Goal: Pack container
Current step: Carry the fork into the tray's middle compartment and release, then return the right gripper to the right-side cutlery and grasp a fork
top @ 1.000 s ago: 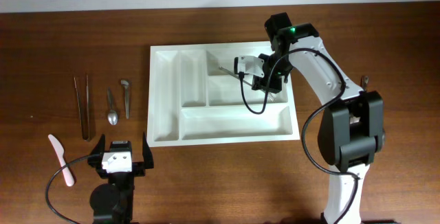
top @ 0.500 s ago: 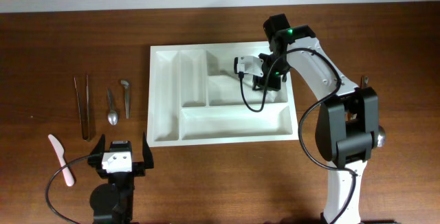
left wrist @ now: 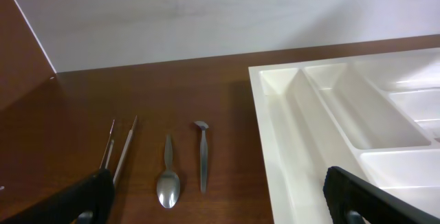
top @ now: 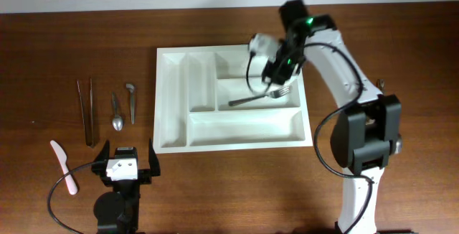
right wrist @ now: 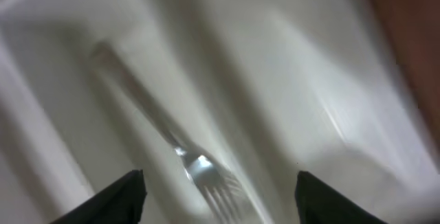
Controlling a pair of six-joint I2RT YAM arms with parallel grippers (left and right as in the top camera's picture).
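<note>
The container is a white cutlery tray in the middle of the table. A metal fork lies slanted in its middle long compartment. My right gripper hovers just above the fork's tined end, open and holding nothing. In the right wrist view the fork lies blurred on the white floor, below and between my dark fingertips. My left gripper waits open near the front edge, left of the tray, with nothing in it. Its view looks past the tray's left rim.
Left of the tray lie a pair of thin metal tongs, a spoon and a short metal utensil. A pink knife lies at the front left. A small dark item sits by the right arm's base.
My right gripper has opened and let go of the fork, which now lies in the middle compartment. The right wrist has lifted and shifted. The left arm has not moved.
</note>
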